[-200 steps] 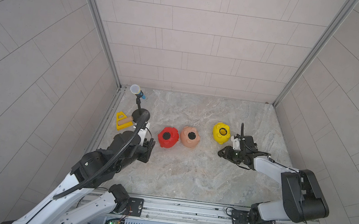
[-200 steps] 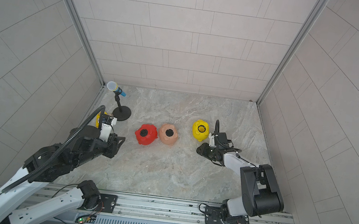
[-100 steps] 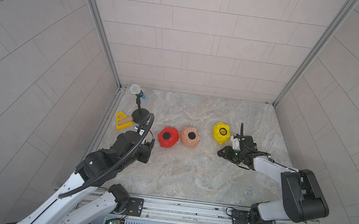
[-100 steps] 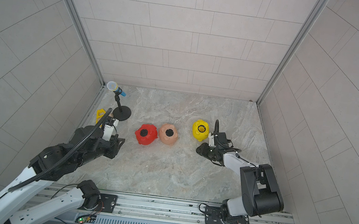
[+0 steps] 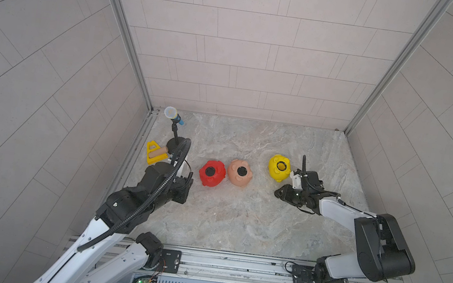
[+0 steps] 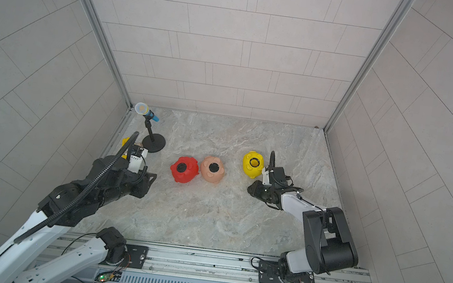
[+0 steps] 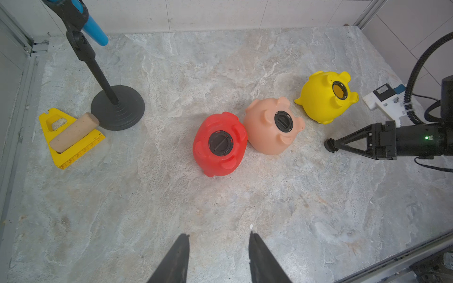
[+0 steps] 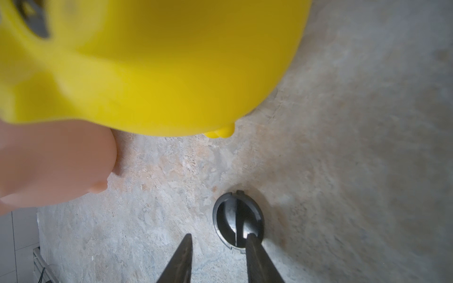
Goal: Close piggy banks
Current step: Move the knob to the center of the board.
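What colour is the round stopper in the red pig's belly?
Black, clearest in the left wrist view: stopper in the red pig.

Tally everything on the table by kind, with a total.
Piggy banks: 3
Plugs: 3 (2 fitted, 1 loose)
Microphone: 1
Triangle: 1
Cylinder: 1
Total: 9

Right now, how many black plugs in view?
3: one in the red pig, one in the peach-pink pig, one loose plug on the table by the right gripper. None apparently hidden.
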